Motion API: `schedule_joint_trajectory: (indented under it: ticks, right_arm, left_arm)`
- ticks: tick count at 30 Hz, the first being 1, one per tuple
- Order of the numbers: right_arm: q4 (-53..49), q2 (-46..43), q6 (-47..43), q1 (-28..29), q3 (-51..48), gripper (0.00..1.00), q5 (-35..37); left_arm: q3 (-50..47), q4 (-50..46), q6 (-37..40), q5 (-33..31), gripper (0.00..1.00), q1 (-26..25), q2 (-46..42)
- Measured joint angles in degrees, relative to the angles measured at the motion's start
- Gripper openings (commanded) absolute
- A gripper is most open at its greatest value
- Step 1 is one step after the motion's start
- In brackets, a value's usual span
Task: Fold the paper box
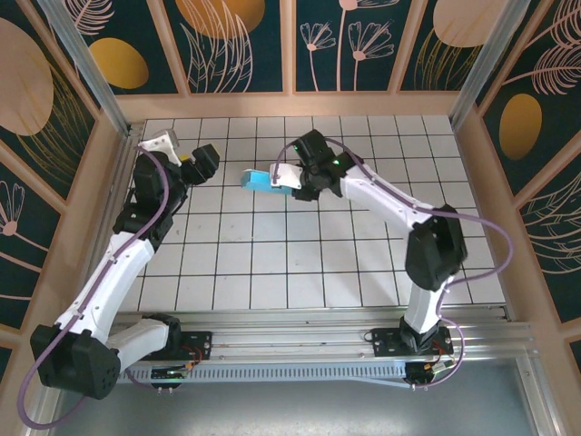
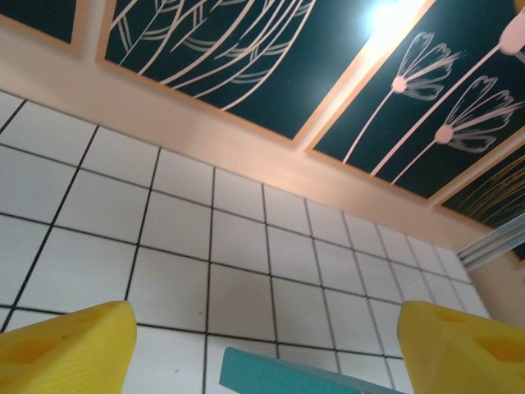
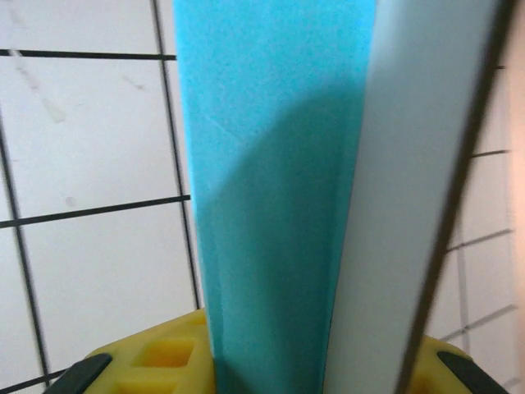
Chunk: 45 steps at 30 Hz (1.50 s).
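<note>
Two sets of jaws, two different states for you to note. Your right jaws are clamped on the paper box [image 3: 271,164]. In the right wrist view the card runs up from between their yellow pads [image 3: 156,357], a light blue face on the left and a white face just beside it on the right. Your left jaws stand wide apart and grip nothing. In the left wrist view their yellow fingertips [image 2: 66,345] sit at the two lower corners, and a blue edge of the box [image 2: 279,373] shows low between them, touching neither. From above, you find the box [image 1: 261,180] at the tip of the right arm [image 1: 390,204], over the far half of the tabletop [image 1: 272,263] and a little left of centre. Its free end points toward the wrist of the left arm [image 1: 118,263], near it but apart. You cannot tell from these views whether the card touches the tiles beneath it. The tabletop is white tile with a black grid. Around it stand dark teal wall panels [image 1: 245,45] in pale wooden frames, drawn with flowers and leaves, and both arm bases are bolted to a metal rail [image 1: 300,331] along the near edge.
</note>
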Motion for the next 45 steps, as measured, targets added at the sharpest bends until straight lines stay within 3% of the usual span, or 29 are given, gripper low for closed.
schedule_joint_trajectory:
  ticks: [5,8,12,18,31,45]
  right_arm:
    - [-10.84,10.71,2.25,0.55,11.39,0.31,-3.45]
    - [-13.62,13.38,2.86,1.09,15.5,0.46,-3.54]
    - [-15.52,14.82,3.58,1.11,16.06,0.55,-3.54]
    - [-15.21,14.78,3.67,1.11,16.04,0.61,-3.93]
    - [-12.83,13.0,5.64,-1.86,15.98,0.62,-7.02]
    - [-9.64,13.0,6.82,-4.28,16.2,0.62,-11.52]
  left_arm:
    - [-1.29,-0.33,0.28,0.61,0.84,0.0,0.74]
    - [-2.62,-0.24,0.02,1.9,0.84,0.0,1.36]
    - [-4.35,-0.17,0.07,2.93,0.85,0.0,2.45]
    - [-4.83,-0.26,3.15,1.49,0.84,0.0,4.28]
    - [-3.23,-6.08,12.31,2.91,0.81,0.0,7.45]
    - [-2.69,-6.45,13.35,4.94,0.83,0.0,7.87]
